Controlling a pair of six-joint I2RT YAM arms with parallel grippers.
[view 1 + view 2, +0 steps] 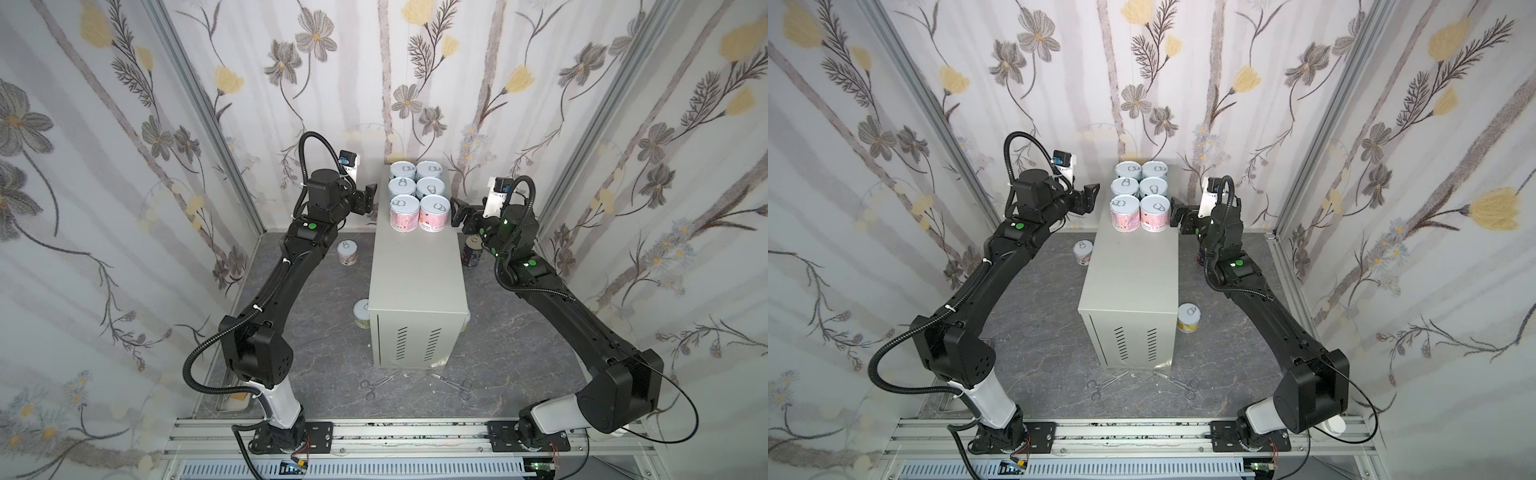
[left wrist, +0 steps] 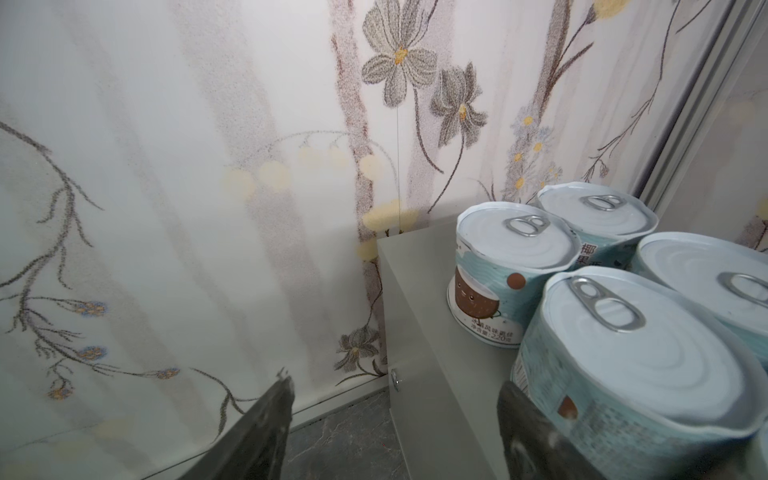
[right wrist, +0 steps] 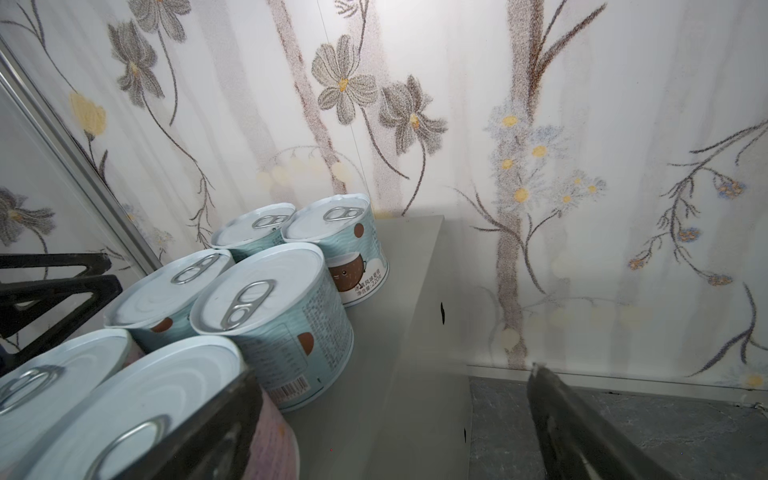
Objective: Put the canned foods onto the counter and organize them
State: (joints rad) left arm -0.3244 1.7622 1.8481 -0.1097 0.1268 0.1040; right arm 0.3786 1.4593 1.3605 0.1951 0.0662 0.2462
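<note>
Six cans are standing in two columns at the far end of the counter [image 1: 417, 270], between the two pincers. The left gripper [image 1: 369, 198] is hovering just beside the counter's left edge, jaws spread with nothing between them. The right gripper [image 1: 457, 214] is hovering just off the right edge, jaws wide and empty. Nearest both are the pink cans [image 1: 404, 212]; beyond them the teal cans [image 1: 430, 187] are reaching toward the wall. Below the left gripper a floor can [image 1: 347, 252] is standing; below the right, the dark-blue can [image 1: 472, 253].
</note>
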